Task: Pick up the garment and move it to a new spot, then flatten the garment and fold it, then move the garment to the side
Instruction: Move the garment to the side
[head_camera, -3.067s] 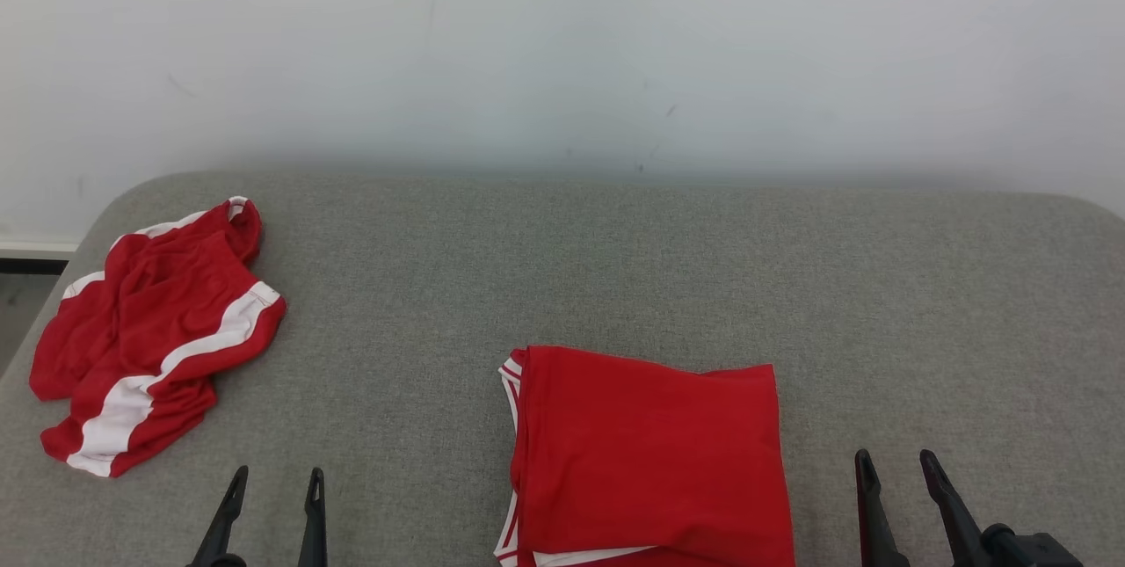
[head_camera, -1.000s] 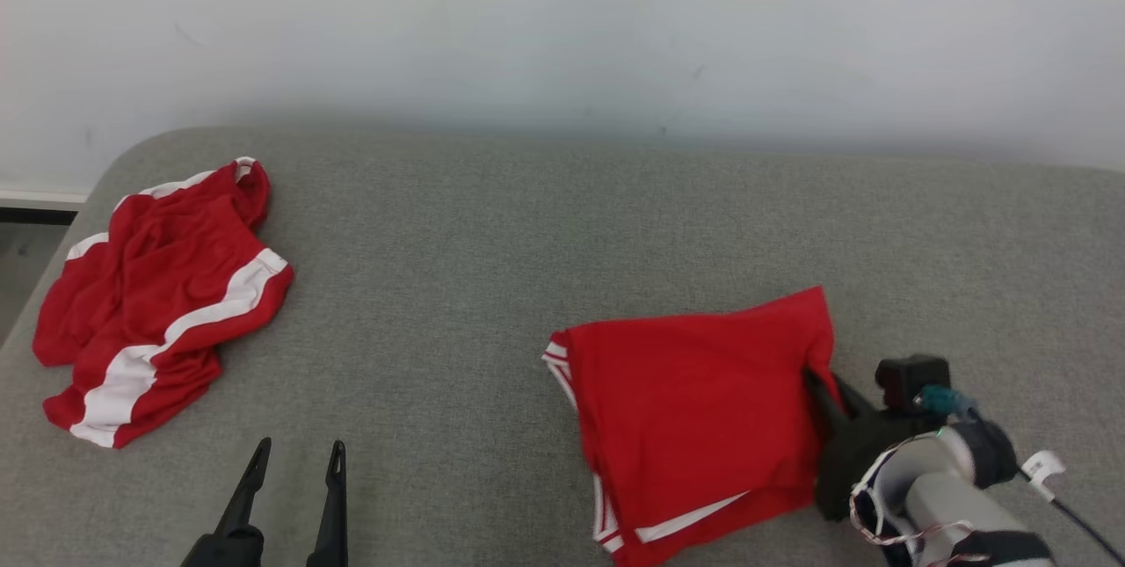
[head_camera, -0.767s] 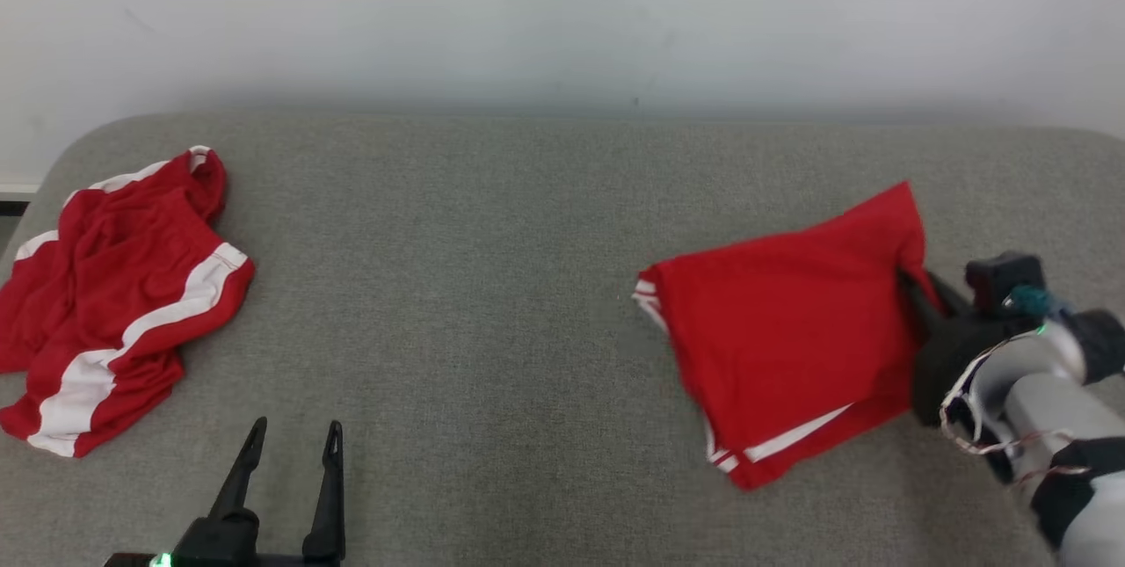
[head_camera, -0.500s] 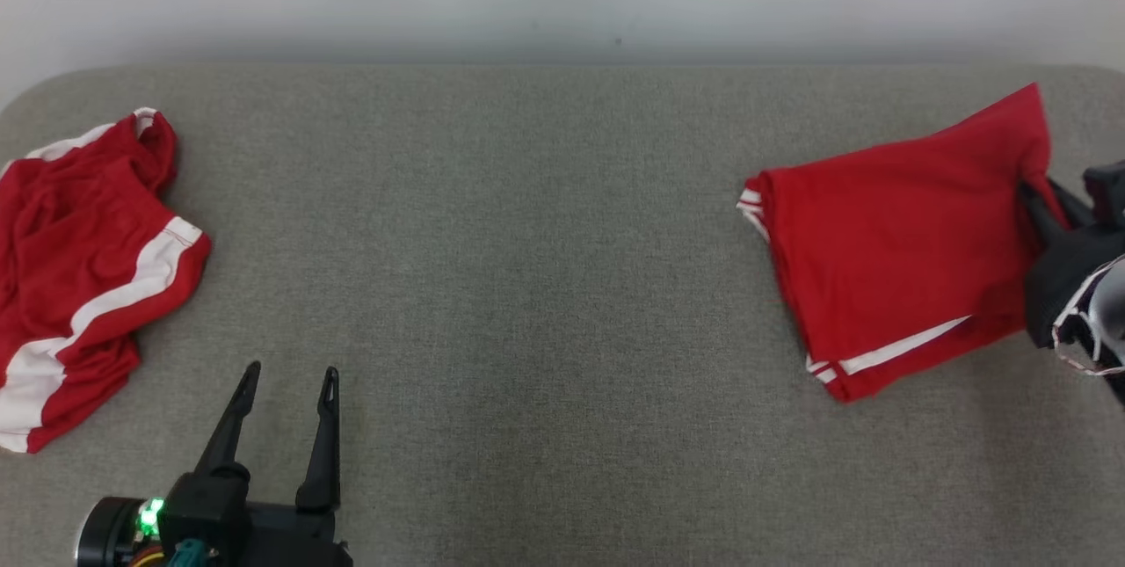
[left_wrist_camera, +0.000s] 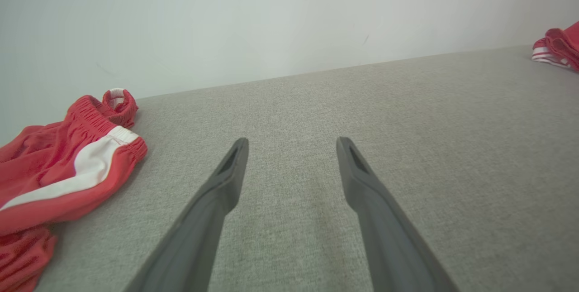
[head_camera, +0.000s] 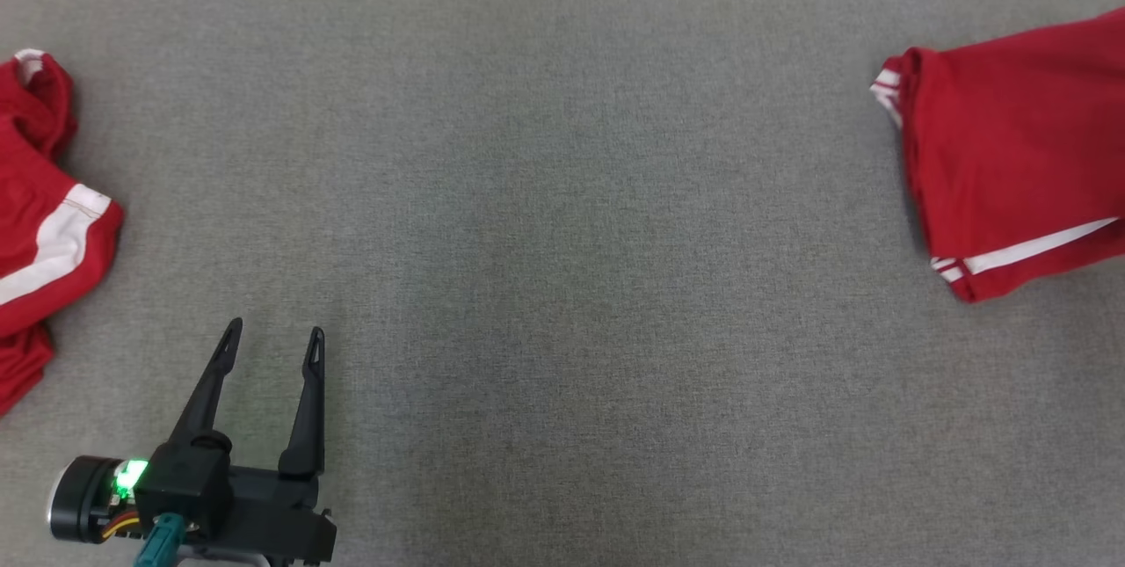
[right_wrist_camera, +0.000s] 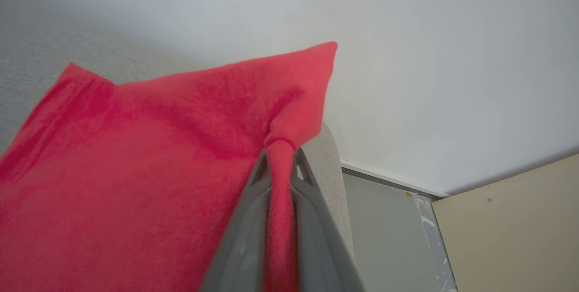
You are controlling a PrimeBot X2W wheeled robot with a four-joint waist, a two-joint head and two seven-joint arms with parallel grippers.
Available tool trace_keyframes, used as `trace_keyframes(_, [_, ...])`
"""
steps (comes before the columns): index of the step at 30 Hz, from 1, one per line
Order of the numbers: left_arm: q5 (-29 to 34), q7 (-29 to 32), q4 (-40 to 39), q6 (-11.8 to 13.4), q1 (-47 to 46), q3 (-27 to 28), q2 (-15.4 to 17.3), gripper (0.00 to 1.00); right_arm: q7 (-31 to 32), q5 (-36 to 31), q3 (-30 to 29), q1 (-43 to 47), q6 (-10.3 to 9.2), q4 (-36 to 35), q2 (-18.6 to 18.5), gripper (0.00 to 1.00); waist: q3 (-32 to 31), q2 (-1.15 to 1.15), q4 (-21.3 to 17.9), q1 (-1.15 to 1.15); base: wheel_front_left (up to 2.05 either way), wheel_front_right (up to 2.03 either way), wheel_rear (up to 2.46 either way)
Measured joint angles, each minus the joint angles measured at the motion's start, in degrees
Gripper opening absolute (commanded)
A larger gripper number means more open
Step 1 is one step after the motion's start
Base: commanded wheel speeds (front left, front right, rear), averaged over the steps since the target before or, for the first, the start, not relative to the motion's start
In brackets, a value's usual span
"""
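The folded red garment (head_camera: 1011,163) with white trim lies at the far right of the grey cushioned surface (head_camera: 562,198), cut off by the head view's right edge. In the right wrist view my right gripper (right_wrist_camera: 280,165) is shut on a pinched fold of the garment (right_wrist_camera: 158,147), close to the surface's right end. My left gripper (head_camera: 272,347) stands open at the lower left of the head view, with nothing between its fingers (left_wrist_camera: 226,179). The garment's trimmed edge (left_wrist_camera: 556,50) shows far right in the left wrist view.
A crumpled pair of red shorts with a white stripe (head_camera: 44,233) lies at the far left, to the left of my left gripper (left_wrist_camera: 289,156). A pale wall runs behind the surface. Past the right end there is floor (right_wrist_camera: 389,233) and a beige panel (right_wrist_camera: 511,224).
My right gripper has dragged the folded garment far to the right across the surface. The head camera has tilted down and shifted, so my right arm has left its view. My left gripper stays open.
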Motion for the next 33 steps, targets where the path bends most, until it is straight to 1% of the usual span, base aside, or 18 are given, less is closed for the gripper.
trace_keyframes(5, [-0.01, 0.00, -0.47, 0.00, -0.70, 0.08, 0.31, 1.00, 0.02, -0.16, 0.21, -2.53, 0.00, 1.94, -1.19, 0.00, 1.65, 0.00, -0.58, -0.01, 0.00, 0.00, 0.00])
trace_keyframes(9, [-0.10, 0.00, -0.60, 0.03, -0.70, 0.15, 0.37, 1.00, -0.21, -0.85, 0.78, -3.44, 0.00, 3.13, -1.36, 0.00, 1.99, 0.00, -0.58, -0.01, 0.00, 0.00, 0.00])
trace_keyframes(10, [-0.10, 0.00, -0.64, 0.04, -0.70, 0.18, 0.43, 1.00, -0.56, -1.02, 0.77, -3.57, 0.00, 3.44, -1.35, 0.05, 2.02, 0.00, -0.58, -0.01, 0.00, 0.00, 0.00])
trace_keyframes(11, [-0.10, 0.00, -0.64, 0.10, -0.70, 0.22, 0.52, 1.00, -1.05, -1.24, 0.80, -3.80, 0.00, 3.80, -1.34, 0.98, 2.04, 0.00, -0.60, -0.01, 0.00, 0.00, 0.00])
trace_keyframes(12, [-0.11, 0.00, -0.64, 0.13, -0.70, 0.24, 0.57, 1.00, -1.33, -1.65, 0.87, -4.20, 0.00, 4.37, -1.32, 1.00, 2.04, 0.00, -0.62, -0.01, 0.00, 0.00, 0.00])
trace_keyframes(15, [-0.16, 0.00, -0.55, 0.37, -0.70, 0.16, 0.54, 1.00, -1.68, -2.55, 0.51, -5.08, 0.00, 6.73, -1.03, 1.00, 1.76, 0.00, -0.67, -0.01, 0.00, 0.00, 0.00])
trace_keyframes(18, [-0.33, 0.00, -0.38, 0.54, -0.70, 0.14, 0.33, 1.00, -4.03, -3.96, -0.46, -6.44, 0.00, 8.82, -0.77, 1.00, 1.01, 0.00, -0.71, -0.01, 0.00, 0.00, 0.00])
trace_keyframes(20, [-0.51, 0.00, -0.23, 0.62, -0.63, 0.24, 0.21, 1.00, -6.17, -4.15, -1.59, -6.89, 0.00, 9.87, 0.01, 1.00, 0.29, -0.01, -0.76, -0.02, 0.00, 0.00, 0.00])
trace_keyframes(22, [-0.60, 0.00, 0.08, 0.96, 0.18, 0.42, -0.13, 1.00, -8.67, -2.65, -3.77, -6.86, 0.00, 9.76, 2.21, 1.00, -1.13, -0.01, -0.85, -0.01, 0.00, 0.00, 0.00])
trace_keyframes(25, [-0.93, 0.00, 0.49, 1.16, 1.76, 0.77, -0.41, 1.00, -10.00, -1.03, -5.61, -6.37, 0.00, 7.68, 4.52, 1.00, -2.92, -0.01, -0.96, -0.02, 0.00, 0.00, 0.00])
trace_keyframes(28, [-1.11, 0.00, 0.75, 1.52, 3.28, 1.07, -0.74, 1.00, -10.46, 0.02, -7.26, -3.17, 0.00, 4.52, 6.92, 1.00, -4.93, -0.01, -1.07, -0.02, 0.00, 0.00, 0.00])
trace_keyframes(33, [-1.20, 0.00, 0.41, 2.12, 5.81, 1.29, -1.46, 1.00, -10.63, -0.23, -14.05, 4.58, 0.00, -5.54, 9.22, 1.00, -8.31, -0.02, -0.94, -0.03, 0.00, 0.00, 0.00])
